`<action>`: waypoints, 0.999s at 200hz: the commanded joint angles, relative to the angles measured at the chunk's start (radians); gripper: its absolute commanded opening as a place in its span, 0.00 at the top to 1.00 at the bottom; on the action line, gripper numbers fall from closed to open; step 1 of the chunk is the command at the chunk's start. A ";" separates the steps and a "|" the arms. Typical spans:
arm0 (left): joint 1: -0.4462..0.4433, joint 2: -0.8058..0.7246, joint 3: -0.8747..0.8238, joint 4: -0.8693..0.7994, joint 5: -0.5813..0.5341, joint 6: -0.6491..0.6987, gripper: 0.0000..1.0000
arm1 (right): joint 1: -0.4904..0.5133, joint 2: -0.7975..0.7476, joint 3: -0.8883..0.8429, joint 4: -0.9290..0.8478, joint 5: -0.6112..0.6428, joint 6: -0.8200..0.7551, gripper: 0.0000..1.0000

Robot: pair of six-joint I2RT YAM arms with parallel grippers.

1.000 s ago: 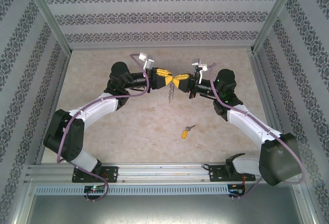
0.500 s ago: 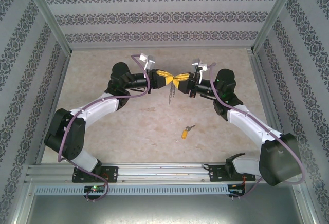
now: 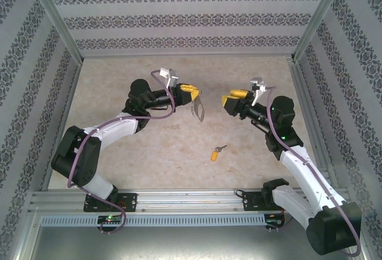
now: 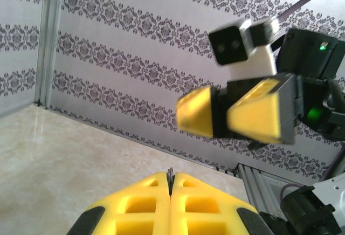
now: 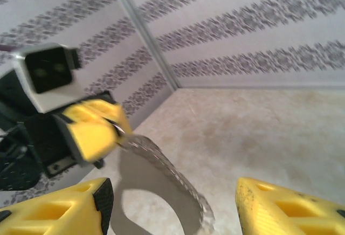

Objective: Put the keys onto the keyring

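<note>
Keyring (image 3: 199, 110) dangling from left jaws, key (image 3: 218, 152) seemingly flat on table (image 3: 149, 146)

You had soft, even light from above over the whole table (image 3: 167, 152): bright, without glare, and with only faint shadows under the arms. At the edges of the top view the walls leaned outward. In the left wrist view the right gripper (image 4: 220, 113) was smeared by motion blur, and the left gripper (image 4: 170, 181), close to the lens, looked soft. In the right wrist view the keyring (image 5: 171, 171) was blurred and showed as a grey loop.
</note>
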 commanded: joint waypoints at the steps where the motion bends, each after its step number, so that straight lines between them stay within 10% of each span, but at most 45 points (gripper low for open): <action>1: -0.008 -0.017 -0.016 0.167 -0.017 0.041 1.00 | -0.004 -0.001 -0.051 -0.073 0.108 0.058 0.38; 200: -0.023 0.073 -0.020 0.487 0.198 0.010 1.00 | 0.030 0.202 -0.120 -0.057 0.252 0.095 0.38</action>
